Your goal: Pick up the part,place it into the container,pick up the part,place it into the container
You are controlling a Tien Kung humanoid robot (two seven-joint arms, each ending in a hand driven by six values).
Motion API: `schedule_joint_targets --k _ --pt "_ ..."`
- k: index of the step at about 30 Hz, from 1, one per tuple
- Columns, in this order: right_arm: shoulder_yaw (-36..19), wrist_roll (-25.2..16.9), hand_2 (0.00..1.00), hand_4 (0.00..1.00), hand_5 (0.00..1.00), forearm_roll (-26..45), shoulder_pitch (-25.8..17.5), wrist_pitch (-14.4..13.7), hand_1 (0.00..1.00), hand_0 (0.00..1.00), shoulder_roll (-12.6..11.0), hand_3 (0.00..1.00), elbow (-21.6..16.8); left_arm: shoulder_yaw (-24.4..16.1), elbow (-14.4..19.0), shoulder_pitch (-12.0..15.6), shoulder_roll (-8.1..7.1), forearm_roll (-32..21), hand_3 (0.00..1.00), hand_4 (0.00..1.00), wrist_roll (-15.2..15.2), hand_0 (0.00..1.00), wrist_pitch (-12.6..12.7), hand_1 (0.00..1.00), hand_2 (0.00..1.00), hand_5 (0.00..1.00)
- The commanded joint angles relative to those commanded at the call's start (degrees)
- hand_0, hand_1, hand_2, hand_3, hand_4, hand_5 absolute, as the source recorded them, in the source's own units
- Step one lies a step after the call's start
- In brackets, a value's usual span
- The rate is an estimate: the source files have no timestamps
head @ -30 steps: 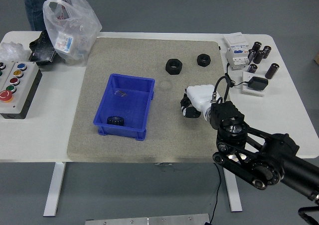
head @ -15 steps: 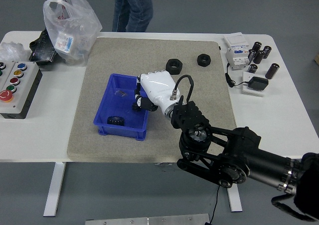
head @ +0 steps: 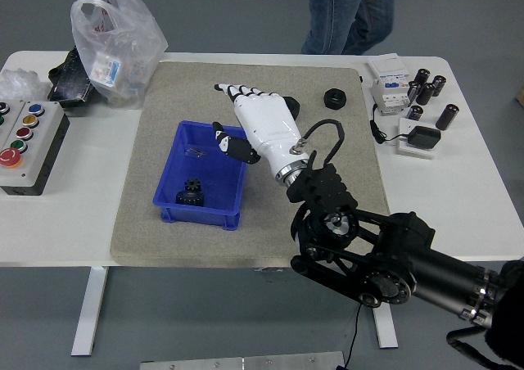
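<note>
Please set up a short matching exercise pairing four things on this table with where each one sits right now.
Things:
1. black parts
2. right hand
3. black nut
4. plastic bag

Places:
A. far left corner of the table
B. on the grey mat, far right
C. inside the blue bin
D. above the bin's right rim, fingers spread

Pairs: 1-C, 2-D, 3-B, 4-A

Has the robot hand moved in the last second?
Yes. The right robot hand swung left from the mat's right side to the blue bin and now hangs open over its right rim.
</note>
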State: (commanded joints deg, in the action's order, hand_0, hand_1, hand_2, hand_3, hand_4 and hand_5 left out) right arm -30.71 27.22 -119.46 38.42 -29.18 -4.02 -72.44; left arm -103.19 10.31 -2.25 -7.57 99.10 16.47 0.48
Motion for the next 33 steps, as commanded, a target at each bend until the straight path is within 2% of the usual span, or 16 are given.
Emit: schedule_joint_targets --k 3,4,5,9,10,15,16,21,22,26,33 --pt "-5.3 -5.4 0.755 0.58 0.322 6.6 -3.7 -3.4 0.702 0.464 -1.9 0.775 -0.1 -0.3 0.0 0.3 0.08 0.2 0.624 0.594 0.0 0.612 0.0 0.603 0.594 0.428" --pt "-7.2 -7.6 0.72 0.629 0.337 9.0 -5.0 -3.9 0.677 0.462 -2.5 0.736 0.1 -0.5 0.0 0.3 0.1 0.3 0.624 0.596 0.0 0.612 0.1 0.603 0.594 0.426" --pt "-9.0 -9.9 0.72 0.629 0.337 11.4 -6.4 -4.1 0.677 0.462 -3.0 0.736 0.3 -0.6 0.0 0.4 0.12 0.3 0.624 0.596 -0.1 0.612 0.1 0.603 0.594 0.426" --pt "-15.6 -17.9 0.72 0.629 0.337 20.2 -11.4 -3.2 0.677 0.462 -4.2 0.736 1.5 -1.1 0.0 0.6 0.21 0.8 0.624 0.596 -0.1 0.612 0.1 0.603 0.594 0.426" --pt "-17.2 -19.9 0.724 0.723 0.448 22.6 -12.7 -2.9 0.689 0.479 -4.4 0.742 1.7 -1.2 0.0 0.6 0.24 0.9 0.624 0.6 -0.2 0.612 0.1 0.603 0.594 0.421" --pt "-23.8 -28.0 0.724 0.723 0.448 32.8 -18.7 -1.7 0.689 0.479 -4.4 0.742 2.1 -1.2 0.0 0.2 0.25 1.0 0.624 0.6 -0.4 0.612 0.0 0.603 0.594 0.421" --pt "-25.2 -29.7 0.728 0.751 0.476 34.9 -20.0 -1.5 0.706 0.527 -4.4 0.749 2.0 -1.1 0.0 0.2 0.21 1.0 0.623 0.603 -0.4 0.612 0.0 0.604 0.594 0.414" --pt "-30.8 -36.8 0.728 0.751 0.476 43.8 -26.1 -1.3 0.706 0.527 -4.5 0.749 1.1 -1.2 0.0 0.3 0.08 1.4 0.623 0.603 -0.3 0.612 -0.2 0.604 0.594 0.414" --pt "-31.6 -37.9 0.729 0.758 0.499 45.2 -27.1 -1.2 0.711 0.553 -4.5 0.744 1.0 -1.2 0.0 0.4 0.0 1.5 0.623 0.604 -0.3 0.612 -0.2 0.604 0.593 0.408" --pt "-34.0 -41.3 0.729 0.758 0.499 50.5 -30.0 -0.9 0.711 0.553 -4.2 0.744 0.6 -1.0 0.0 0.7 -0.42 1.5 0.623 0.604 -0.5 0.612 -0.2 0.604 0.593 0.408" --pt "-37.8 -42.4 0.728 0.758 0.504 52.7 -31.8 -0.8 0.715 0.567 -3.5 0.742 -1.4 -0.3 0.0 1.2 -0.65 0.3 0.622 0.608 -0.8 0.612 -0.2 0.603 0.592 0.399"
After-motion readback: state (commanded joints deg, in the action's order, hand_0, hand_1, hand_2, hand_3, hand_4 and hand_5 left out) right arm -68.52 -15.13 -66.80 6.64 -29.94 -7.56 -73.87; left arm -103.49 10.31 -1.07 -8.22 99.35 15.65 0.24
